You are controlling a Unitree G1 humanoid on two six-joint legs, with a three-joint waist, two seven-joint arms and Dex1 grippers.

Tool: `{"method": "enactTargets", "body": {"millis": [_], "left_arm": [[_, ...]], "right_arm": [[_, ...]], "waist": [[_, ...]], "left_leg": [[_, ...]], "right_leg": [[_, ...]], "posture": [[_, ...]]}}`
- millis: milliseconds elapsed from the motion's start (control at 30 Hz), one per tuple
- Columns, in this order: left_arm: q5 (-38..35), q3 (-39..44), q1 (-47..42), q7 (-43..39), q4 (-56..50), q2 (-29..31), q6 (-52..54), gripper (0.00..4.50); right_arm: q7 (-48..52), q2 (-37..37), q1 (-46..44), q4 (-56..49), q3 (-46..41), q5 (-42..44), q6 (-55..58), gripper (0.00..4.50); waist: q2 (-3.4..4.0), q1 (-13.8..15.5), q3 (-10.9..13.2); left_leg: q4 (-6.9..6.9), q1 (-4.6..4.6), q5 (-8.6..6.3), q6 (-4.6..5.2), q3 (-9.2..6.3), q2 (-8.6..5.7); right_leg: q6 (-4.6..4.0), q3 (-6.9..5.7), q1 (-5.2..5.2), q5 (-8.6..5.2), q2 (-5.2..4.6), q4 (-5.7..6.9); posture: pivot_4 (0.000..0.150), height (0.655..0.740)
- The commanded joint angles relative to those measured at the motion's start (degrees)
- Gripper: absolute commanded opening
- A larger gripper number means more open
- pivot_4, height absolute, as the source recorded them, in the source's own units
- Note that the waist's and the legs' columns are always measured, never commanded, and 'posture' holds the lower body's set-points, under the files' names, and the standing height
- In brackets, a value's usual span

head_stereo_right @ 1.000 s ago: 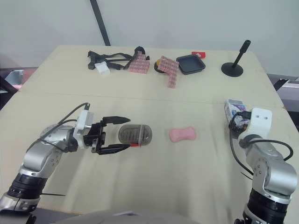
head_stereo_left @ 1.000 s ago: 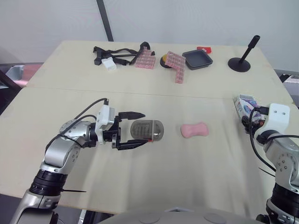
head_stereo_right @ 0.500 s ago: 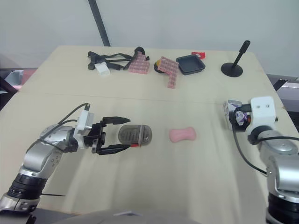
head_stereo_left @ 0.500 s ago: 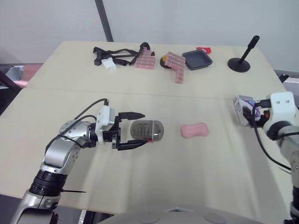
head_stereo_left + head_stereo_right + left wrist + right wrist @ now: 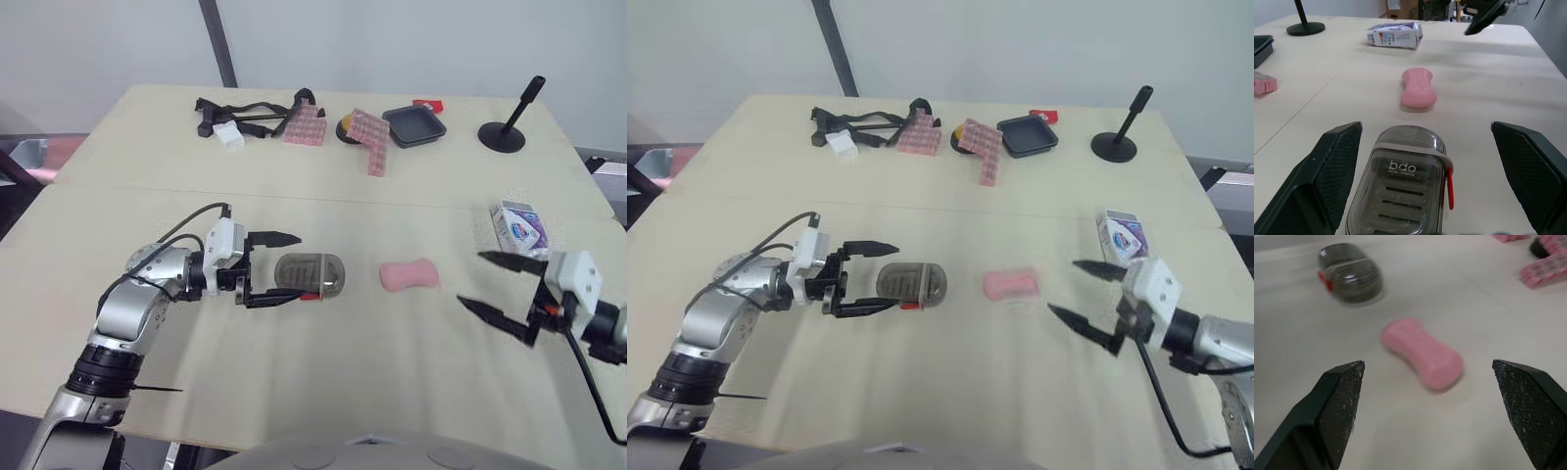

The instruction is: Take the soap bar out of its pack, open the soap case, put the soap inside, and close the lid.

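Soap bar point(image 5: 409, 274) lies bare on the table point(image 5: 294, 392), out of its pack point(image 5: 520, 225), between the shut soap case point(image 5: 307, 273) and my right gripper point(image 5: 472, 279), whose fingers are spread wide and point toward it. My left gripper point(image 5: 294, 268), fingers also spread, straddles the case's end without touching its sides. Opening the case looks like the step in hand: next I should clamp it steady and free the red latch point(image 5: 1449, 188).

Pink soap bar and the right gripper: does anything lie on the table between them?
Nothing: the right eye view shows bare beige table between the pink waisted soap bar and the right gripper, whose jaws stand open.
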Motion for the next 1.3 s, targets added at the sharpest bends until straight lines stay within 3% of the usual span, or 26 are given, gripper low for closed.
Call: {"method": "enactTargets", "body": {"millis": [33, 567, 1300], "left_arm": [[1.50, -0.51, -1.63, -1.53, 0.87, 1.09, -2.25, 4.50], [13.12, -6.64, -9.51, -5.18, 12.20, 3.69, -11.11, 4.50], [18.64, -10.76, -12.78, -2.92, 18.61, -0.03, -15.15, 4.50]], "right_arm": [[6.13, -1.94, 0.98, 3.11, 0.56, -0.10, -6.52, 4.49], [6.25, -3.27, 2.16, 4.14, 2.87, 0.61, -6.65, 4.49], [4.71, -3.62, 2.95, 4.36, 3.19, 0.74, -7.32, 4.49]], "waist": [[0.00, -0.34, 0.00], [0.00, -0.43, 0.00], [0.00, -0.20, 0.00]], "left_leg": [[0.03, 0.00, 0.00, 0.02, 0.00, 0.00], [0.27, -0.15, 0.01, 0.37, -0.06, -0.07], [0.42, -0.39, 0.03, 0.50, -0.07, -0.09]], "right_leg": [[-0.01, 0.00, 0.00, 0.00, 0.00, 0.03], [-0.03, -0.12, -0.08, -0.02, -0.15, 0.13], [-0.06, -0.25, -0.21, -0.03, -0.27, 0.23]], "posture": [[0.150, 0.7398], [0.150, 0.7398], [0.150, 0.7398]]}}
